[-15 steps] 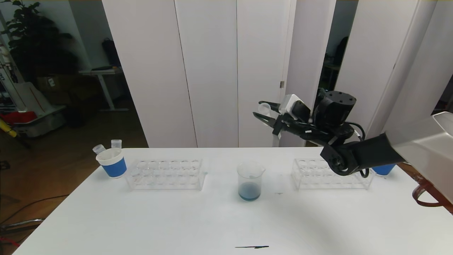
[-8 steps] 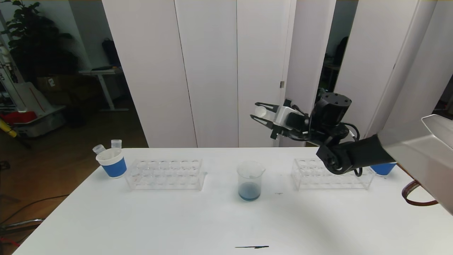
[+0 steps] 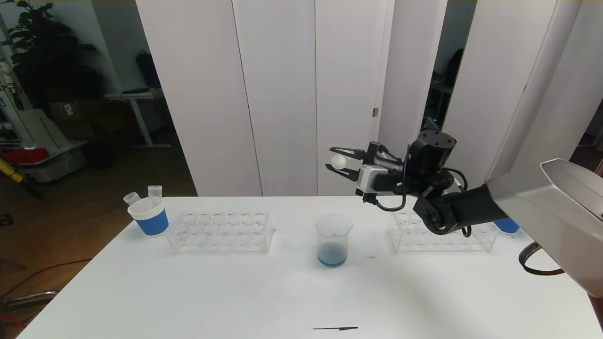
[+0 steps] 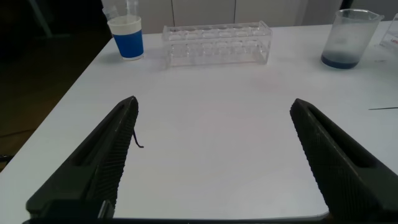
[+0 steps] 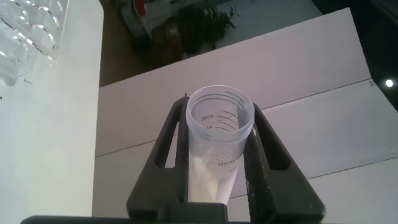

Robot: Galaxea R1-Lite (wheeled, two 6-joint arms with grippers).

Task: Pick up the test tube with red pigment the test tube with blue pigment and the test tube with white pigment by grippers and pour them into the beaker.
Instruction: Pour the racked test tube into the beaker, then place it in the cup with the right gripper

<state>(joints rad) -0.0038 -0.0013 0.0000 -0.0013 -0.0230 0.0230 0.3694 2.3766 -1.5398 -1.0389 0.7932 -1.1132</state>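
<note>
My right gripper [image 3: 340, 162] hangs in the air above and just behind the beaker [image 3: 333, 240], shut on the test tube with white pigment [image 3: 338, 161]. In the right wrist view that clear tube [image 5: 217, 143] sits between the black fingers [image 5: 168, 149], open mouth outward and cream-white liquid at its base. The glass beaker holds a shallow layer of blue liquid. My left gripper [image 4: 214, 106] stands open over the near part of the table, nothing between its fingers, with the beaker [image 4: 351, 37] far ahead. The tubes with red and blue pigment are out of view.
Two clear tube racks [image 3: 220, 230] [image 3: 440, 233] flank the beaker. A blue-and-white paper cup [image 3: 150, 216] with two clear tubes stands at the table's left edge. Another blue cup [image 3: 509, 225] peeks from behind the right arm. A thin black mark [image 3: 335, 328] lies near the front edge.
The right gripper has carried the white tube leftward and a little lower, over the beaker, while its wrist turned. The left gripper's view is given only now.
</note>
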